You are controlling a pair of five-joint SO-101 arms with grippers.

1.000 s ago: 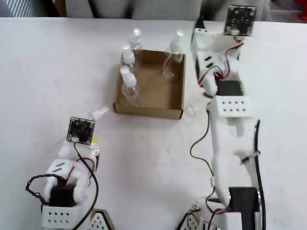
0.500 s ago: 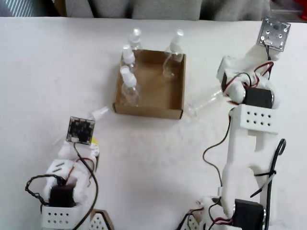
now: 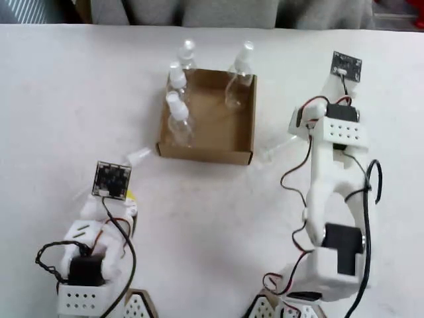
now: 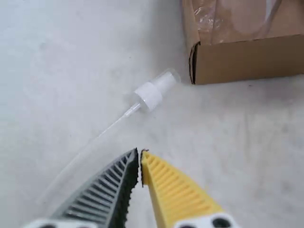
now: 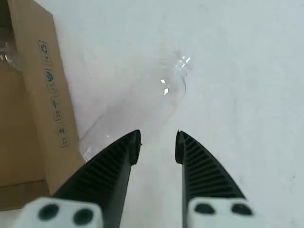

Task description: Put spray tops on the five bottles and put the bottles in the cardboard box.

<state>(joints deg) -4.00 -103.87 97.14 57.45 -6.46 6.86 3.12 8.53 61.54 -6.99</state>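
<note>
The cardboard box [image 3: 246, 126] holds several upright clear bottles [image 3: 177, 118] with white spray tops. One bare clear bottle [image 5: 142, 107] lies on its side on the table just right of the box [image 5: 35, 99], also seen as the lying bottle [image 3: 273, 150] from above. My right gripper [image 5: 157, 141] hovers open just short of it, nothing between its fingers. A loose white spray top [image 4: 151, 94] with its thin tube lies by the box corner [image 4: 237, 59], the same spray top [image 3: 138, 156] sitting left of the box. My left gripper [image 4: 140, 156] is shut and empty, a little short of the tube.
The right arm [image 3: 331, 159] stretches along the table's right side; the left arm [image 3: 89, 255] sits folded at the front left. White bare table [image 3: 79, 86] surrounds the box.
The right arm swung away from the box's back right corner, out to the right, then drew back and lower toward the lying bottle. The left arm has not moved.
</note>
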